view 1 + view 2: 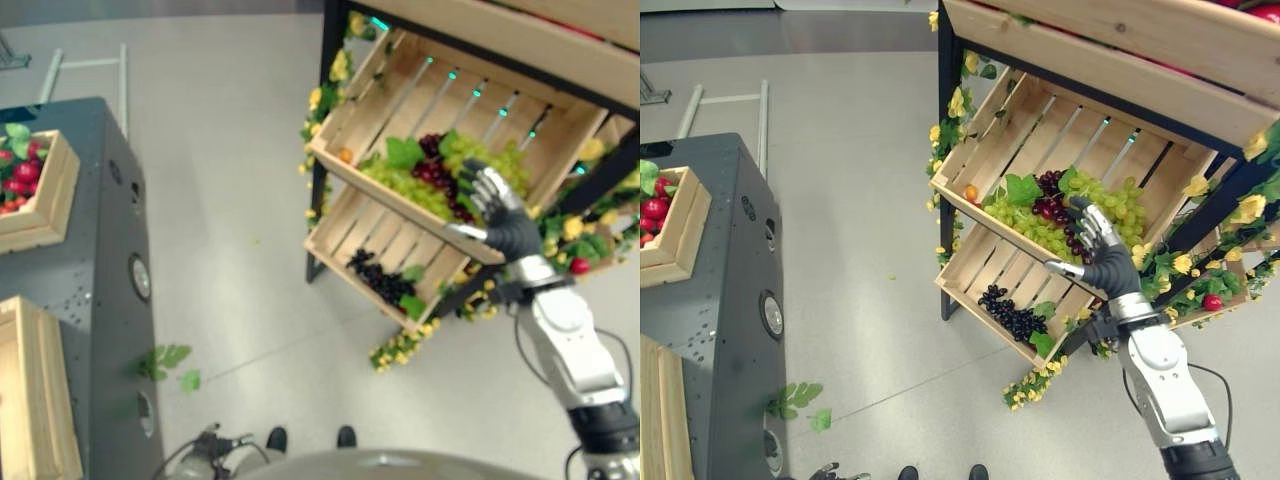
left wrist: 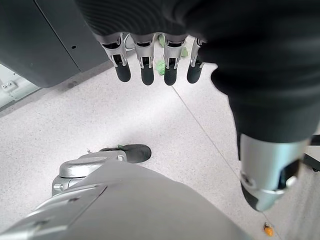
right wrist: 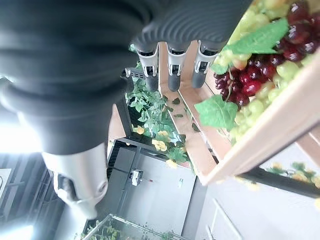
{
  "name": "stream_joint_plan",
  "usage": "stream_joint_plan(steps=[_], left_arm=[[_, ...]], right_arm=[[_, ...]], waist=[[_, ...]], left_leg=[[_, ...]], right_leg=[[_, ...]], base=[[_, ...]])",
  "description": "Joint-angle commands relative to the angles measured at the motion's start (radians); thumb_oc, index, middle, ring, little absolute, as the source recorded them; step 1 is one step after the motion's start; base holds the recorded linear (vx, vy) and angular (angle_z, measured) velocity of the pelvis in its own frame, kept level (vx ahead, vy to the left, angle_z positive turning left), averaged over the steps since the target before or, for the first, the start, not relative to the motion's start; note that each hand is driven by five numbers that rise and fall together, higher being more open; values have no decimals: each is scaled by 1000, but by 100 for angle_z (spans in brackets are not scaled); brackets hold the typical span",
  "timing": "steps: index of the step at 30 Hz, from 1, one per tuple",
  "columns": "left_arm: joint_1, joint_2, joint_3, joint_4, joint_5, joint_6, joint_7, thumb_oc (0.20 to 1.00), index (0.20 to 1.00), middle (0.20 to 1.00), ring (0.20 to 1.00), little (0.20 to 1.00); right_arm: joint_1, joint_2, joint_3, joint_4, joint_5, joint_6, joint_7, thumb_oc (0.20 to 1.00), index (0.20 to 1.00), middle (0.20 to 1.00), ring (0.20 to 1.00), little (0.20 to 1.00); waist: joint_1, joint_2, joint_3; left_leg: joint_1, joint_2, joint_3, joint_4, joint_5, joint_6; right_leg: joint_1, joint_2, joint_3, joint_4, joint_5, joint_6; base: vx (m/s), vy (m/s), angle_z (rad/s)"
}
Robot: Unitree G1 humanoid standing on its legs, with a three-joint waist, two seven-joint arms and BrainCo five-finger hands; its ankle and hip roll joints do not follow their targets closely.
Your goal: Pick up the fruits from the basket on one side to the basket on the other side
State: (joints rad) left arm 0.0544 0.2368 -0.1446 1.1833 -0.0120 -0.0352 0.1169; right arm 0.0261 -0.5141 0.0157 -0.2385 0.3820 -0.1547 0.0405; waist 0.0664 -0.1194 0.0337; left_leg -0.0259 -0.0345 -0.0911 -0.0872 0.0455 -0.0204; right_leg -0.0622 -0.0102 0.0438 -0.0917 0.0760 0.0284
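A slanted wooden crate [image 1: 970, 140] on the black shelf rack holds green grapes [image 1: 1025, 220] and dark red grapes [image 1: 1052, 208], with a small orange fruit [image 1: 971, 193] at its low corner. My right hand [image 1: 1102, 252] hovers at the crate's front edge, just over the grapes, fingers straight and holding nothing; the red grapes [image 3: 250, 82] lie right past its fingertips. A lower crate [image 1: 975, 265] carries black grapes [image 1: 1010, 315]. On the grey cabinet to my left sits a wooden crate [image 1: 45, 205] with red fruits [image 1: 20, 178]. My left hand [image 2: 150, 65] hangs open above the floor.
The grey cabinet [image 1: 95, 290] fills the left side, with another wooden crate [image 1: 35, 400] at its near end. Loose green leaves [image 1: 170, 362] lie on the floor. Yellow flower garlands [image 1: 1040, 378] trim the rack's posts and shelves. An upper shelf board [image 1: 1120, 55] overhangs the crate.
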Motion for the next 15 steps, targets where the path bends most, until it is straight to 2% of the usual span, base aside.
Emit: stream_joint_plan(steps=[1,4,7,8,11,13,15], left_arm=[[-34,-54,18,68,-13,-23,7,1000,1000,1000,1000,1000],[-52,-46,28,69,-40,-25,13,1000,1000,1000,1000,1000],[-76,-45,36,59,-92,-32,14,1000,1000,1000,1000,1000],[-84,-43,29,54,-104,-37,16,1000,1000,1000,1000,1000],[-92,-47,10,56,-112,-40,10,1000,1000,1000,1000,1000],[-88,-51,15,67,-118,-43,1,1000,1000,1000,1000,1000],[-73,-57,31,69,-133,-48,-3,1000,1000,1000,1000,1000]], right_arm=[[6,-6,-24,-108,-39,-69,12,1000,1000,1000,1000,1000],[26,3,-28,-110,-57,-72,-2,1000,1000,1000,1000,1000],[55,5,-45,-114,-93,-70,-12,1000,1000,1000,1000,1000],[68,7,-53,-111,-104,-69,-16,1000,1000,1000,1000,1000],[104,17,-84,-105,-117,-72,-31,1000,1000,1000,1000,1000],[126,24,-91,-104,-115,-75,-26,1000,1000,1000,1000,1000],[133,19,-73,-111,-110,-68,-3,1000,1000,1000,1000,1000]], waist=[[8,-3,-24],[-5,6,-8],[-25,19,-5],[-41,24,-3],[-80,35,-7],[-101,34,-7],[-89,38,-11]], left_leg=[[-41,-49,-43,14,-60,22],[-47,-53,-82,22,-45,19],[-70,-71,-172,44,-21,10],[-78,-86,-227,57,-11,6],[-96,-113,-316,88,6,-10],[-118,-121,-340,121,4,-27],[-138,-112,-345,149,-6,-51]], right_leg=[[22,7,-24,66,-140,57],[-2,33,21,151,-182,42],[-9,104,141,230,-232,20],[-8,138,197,279,-257,11],[18,212,333,331,-277,-10],[38,219,362,315,-274,-28],[60,192,341,258,-253,-30]], base=[[-15,-16,8],[-39,-13,28],[-32,-39,99],[-28,-55,148],[-35,-97,180],[-96,-179,191],[-112,-213,123]])
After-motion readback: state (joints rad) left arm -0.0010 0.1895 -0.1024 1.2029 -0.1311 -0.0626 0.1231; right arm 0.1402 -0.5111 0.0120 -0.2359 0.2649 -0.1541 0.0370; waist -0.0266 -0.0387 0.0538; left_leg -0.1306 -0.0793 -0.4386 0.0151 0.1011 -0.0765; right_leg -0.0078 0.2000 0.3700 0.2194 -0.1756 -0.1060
